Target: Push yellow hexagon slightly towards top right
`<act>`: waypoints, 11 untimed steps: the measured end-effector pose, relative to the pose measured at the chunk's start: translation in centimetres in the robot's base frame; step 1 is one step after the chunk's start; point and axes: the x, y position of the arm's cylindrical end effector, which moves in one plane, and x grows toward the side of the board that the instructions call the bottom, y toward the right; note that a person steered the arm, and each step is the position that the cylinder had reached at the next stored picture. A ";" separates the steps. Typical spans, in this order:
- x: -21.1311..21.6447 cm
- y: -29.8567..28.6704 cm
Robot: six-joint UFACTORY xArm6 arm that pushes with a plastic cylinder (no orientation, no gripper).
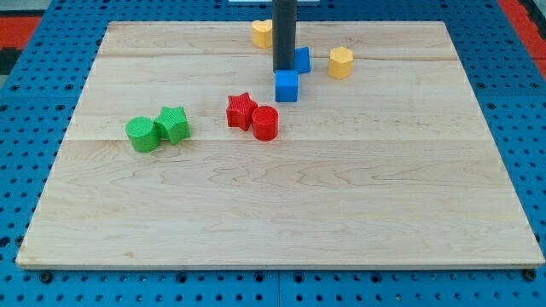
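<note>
Nearest the camera, toward the board's bottom edge, lies only bare wood of the wooden board (281, 213), which rests on a blue perforated base (26, 281). Left of centre: a green cylinder (142, 135) touching a green star (173, 124) on its right. At centre: a red star (241, 110) touching a red cylinder (265, 124) at its lower right. Just above and right of these: a blue cube (287, 86); a second blue block (302, 60), shape partly hidden behind the rod, sits just above it. Near the top edge: a yellow block (262, 33) left of the rod, its shape partly hidden, and the yellow hexagon (341, 62), the task's block, right of the second blue block and apart from it. My tip (282, 69) stands just above the blue cube and beside the second blue block's left face; contact with either cannot be judged. The tool is a plain straight rod with nothing to spread or pinch. My tip lies well left of the yellow hexagon, with the second blue block between them.
</note>
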 end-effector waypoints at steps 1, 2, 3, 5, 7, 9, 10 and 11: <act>0.0 0.1; 0.0 0.1; 0.0 1.3; 0.0 3.3; -0.3 8.7; -1.8 14.3; -1.8 17.5; -3.0 17.7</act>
